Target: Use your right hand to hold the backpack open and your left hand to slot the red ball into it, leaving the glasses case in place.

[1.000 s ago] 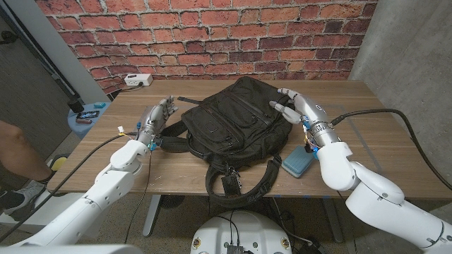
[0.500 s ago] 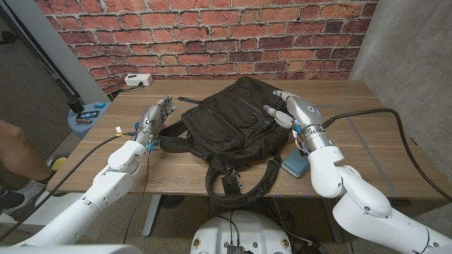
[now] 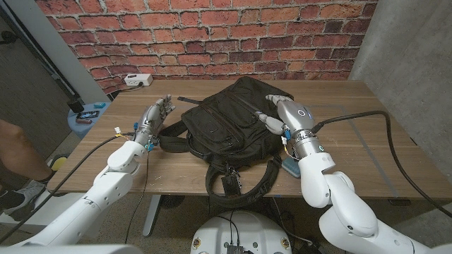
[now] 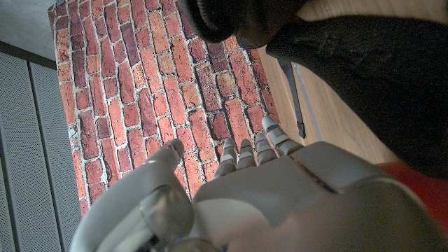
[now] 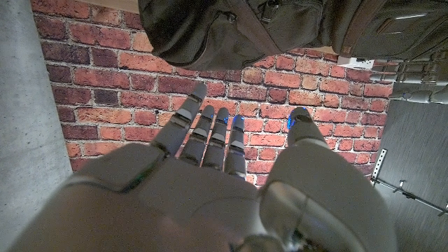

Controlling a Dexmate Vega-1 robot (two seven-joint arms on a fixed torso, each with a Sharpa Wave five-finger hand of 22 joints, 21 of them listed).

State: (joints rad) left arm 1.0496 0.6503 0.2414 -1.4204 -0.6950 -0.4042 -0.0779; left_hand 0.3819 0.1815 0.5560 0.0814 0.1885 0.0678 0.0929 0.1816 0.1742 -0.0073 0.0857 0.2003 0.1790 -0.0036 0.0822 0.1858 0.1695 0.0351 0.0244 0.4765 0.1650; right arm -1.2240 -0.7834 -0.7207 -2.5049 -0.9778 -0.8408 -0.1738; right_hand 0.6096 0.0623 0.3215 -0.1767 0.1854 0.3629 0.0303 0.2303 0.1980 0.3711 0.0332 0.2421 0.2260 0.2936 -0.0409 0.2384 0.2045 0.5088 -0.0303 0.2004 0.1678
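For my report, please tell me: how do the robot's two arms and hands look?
Both arms have smooth white rounded shells. The left hand and right hand are silver-grey metal with segmented fingers. A black cable runs to the right wrist; coloured wires show at both wrists.

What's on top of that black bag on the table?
The right hand reaches over the black fabric backpack, fingers spread above its top pockets; contact is unclear. The backpack looks closed, so its inside is hidden.

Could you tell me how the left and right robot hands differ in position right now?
The right robot hand is over the backpack, fingers reaching onto its top; the left robot hand stands beside the backpack's left side, over the table. Both have spread fingers.
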